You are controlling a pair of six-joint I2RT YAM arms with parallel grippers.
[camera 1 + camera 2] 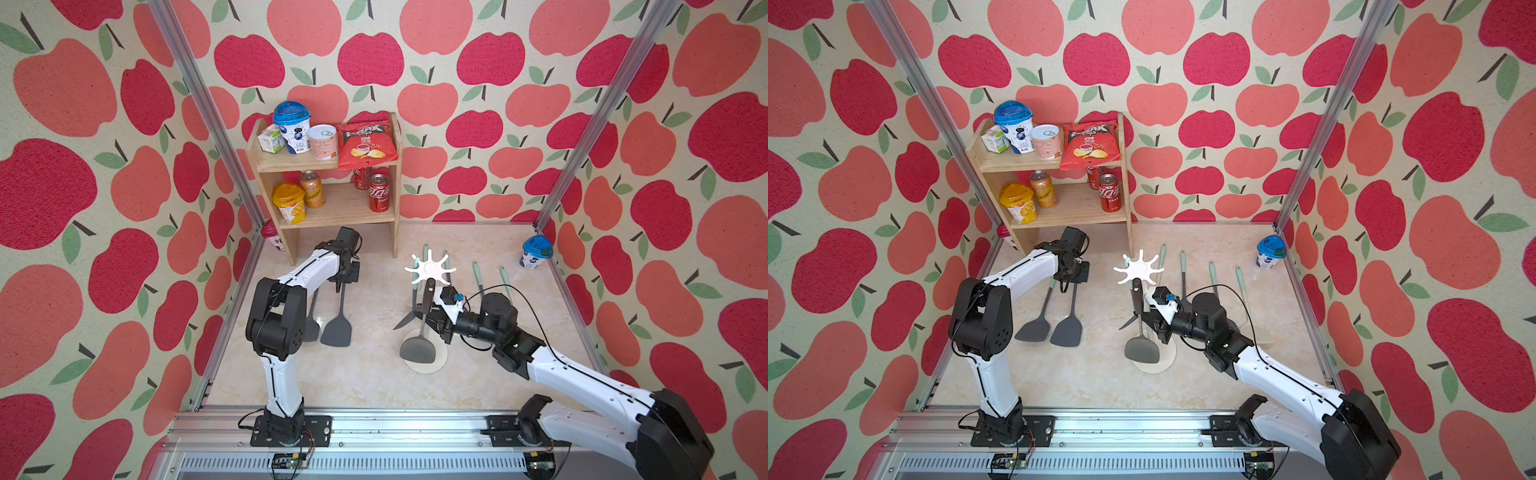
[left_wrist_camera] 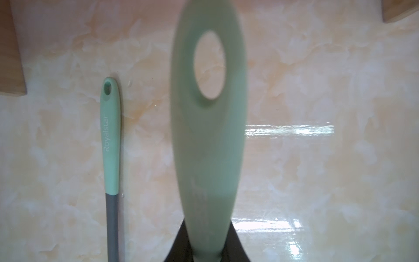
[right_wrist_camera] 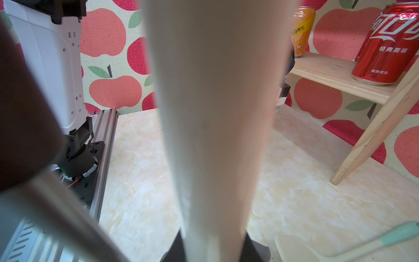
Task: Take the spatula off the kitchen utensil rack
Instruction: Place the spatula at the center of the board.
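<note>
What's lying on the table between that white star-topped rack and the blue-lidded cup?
Utensils with mint-green handles lie side by side there, seen in both top views.

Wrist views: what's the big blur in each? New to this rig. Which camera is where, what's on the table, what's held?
A left arm and a right arm stand on a rail at the table's front, each ending in a gripper. The two wide pictures come from one stereo camera overhead, so they nearly match. The other two come from a camera on each wrist, looking along the gripper; whatever is gripped fills the picture, blurred.

The left gripper is shut on the mint handle of a spatula; a second spatula lies beside it. The right gripper is shut on the white pole of the kitchen utensil rack, where a third spatula hangs. More utensils lie behind and beside the rack. A wooden shelf holds snacks and cans.
</note>
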